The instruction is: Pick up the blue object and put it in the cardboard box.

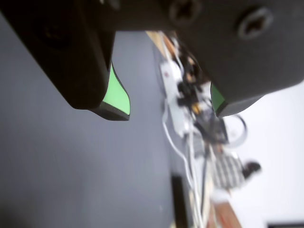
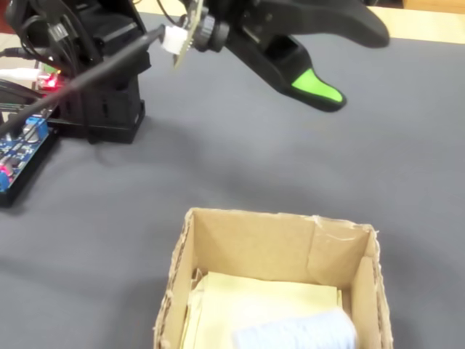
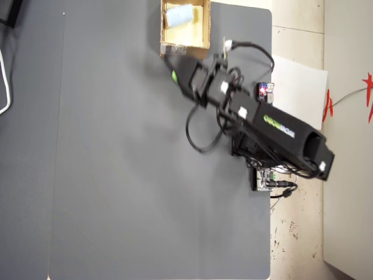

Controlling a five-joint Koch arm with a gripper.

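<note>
1. A tan corrugated cardboard box (image 2: 182,276) with rough torn edges is seen.
2. Inside that box, a pale blue fuzzy soft roll (image 2: 298,333) is shown.
3. The black matt plastic gripper (image 1: 168,107) is tipped with smooth green pads (image 1: 116,92).

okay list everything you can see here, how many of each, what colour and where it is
blue object: one, pale blue, lying inside the box.
cardboard box: one, tan with a yellowish floor, at the top edge of the mat in the overhead view.
mat: one, dark grey, covering the table.
circuit board: one, blue, beside the arm's base at the left of the fixed view.
white sheet: one, on the floor right of the table in the overhead view.
arm: one, black, stretched toward the box.
gripper: one, black with green pads, jaws apart and empty, just outside the box.
</note>
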